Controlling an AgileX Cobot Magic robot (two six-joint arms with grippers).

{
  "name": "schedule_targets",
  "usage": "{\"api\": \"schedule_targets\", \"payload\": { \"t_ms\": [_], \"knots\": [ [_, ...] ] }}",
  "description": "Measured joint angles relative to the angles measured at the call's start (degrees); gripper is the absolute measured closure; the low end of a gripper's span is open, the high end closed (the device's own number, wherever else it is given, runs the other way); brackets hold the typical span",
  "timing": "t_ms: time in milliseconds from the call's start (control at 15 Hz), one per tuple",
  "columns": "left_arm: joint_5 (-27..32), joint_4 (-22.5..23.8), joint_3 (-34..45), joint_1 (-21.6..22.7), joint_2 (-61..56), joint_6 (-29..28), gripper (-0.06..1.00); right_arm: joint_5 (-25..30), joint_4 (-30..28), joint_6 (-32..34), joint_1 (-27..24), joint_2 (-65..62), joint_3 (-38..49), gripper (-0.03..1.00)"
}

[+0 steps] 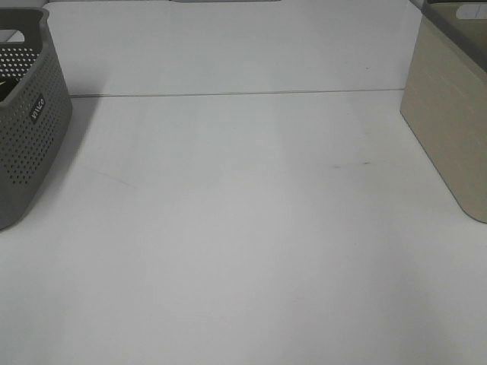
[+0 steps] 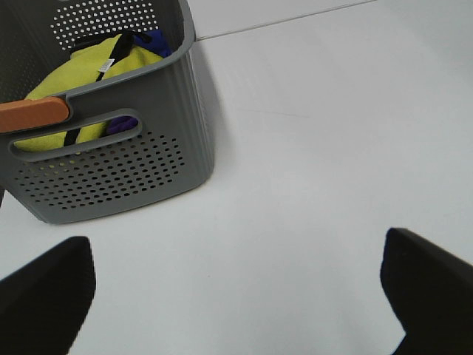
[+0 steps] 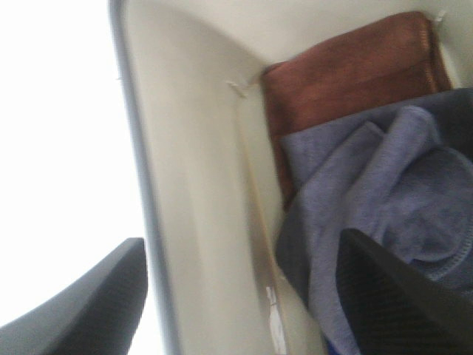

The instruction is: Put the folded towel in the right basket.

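The right basket point(image 1: 449, 129) is beige and stands at the table's right edge. In the right wrist view I look down into the basket point(image 3: 199, 185). A grey-blue towel point(image 3: 377, 200) lies inside it, loosely folded, partly over a folded brown towel point(image 3: 347, 74). My right gripper point(image 3: 244, 310) hangs over the basket with its jaws partly open and nothing between them. My left gripper point(image 2: 236, 310) is open and empty above the bare table near the grey basket. Neither gripper shows in the exterior view.
A grey perforated basket point(image 1: 27, 129) stands at the left edge. In the left wrist view the grey basket point(image 2: 133, 163) holds a yellow cloth point(image 2: 81, 74) and something blue. A seam line point(image 1: 228, 94) crosses the white table.
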Motion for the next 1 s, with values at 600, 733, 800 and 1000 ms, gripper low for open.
{"api": "schedule_targets", "payload": {
  "t_ms": [600, 733, 800, 1000],
  "knots": [
    [0.0, 0.0, 0.0, 0.0, 0.0, 0.0, -0.04, 8.7, -0.1, -1.2, 14.1, -8.0, 0.0, 0.29],
    [0.0, 0.0, 0.0, 0.0, 0.0, 0.0, -0.04, 8.7, -4.2, 1.8, 14.1, -13.1, 3.0, 0.29],
    [0.0, 0.0, 0.0, 0.0, 0.0, 0.0, -0.04, 8.7, -5.4, 2.3, 14.1, -15.8, 5.9, 0.29],
    [0.0, 0.0, 0.0, 0.0, 0.0, 0.0, -0.04, 8.7, -7.6, 3.1, 14.1, -26.8, 19.2, 0.29]
  ]
}}
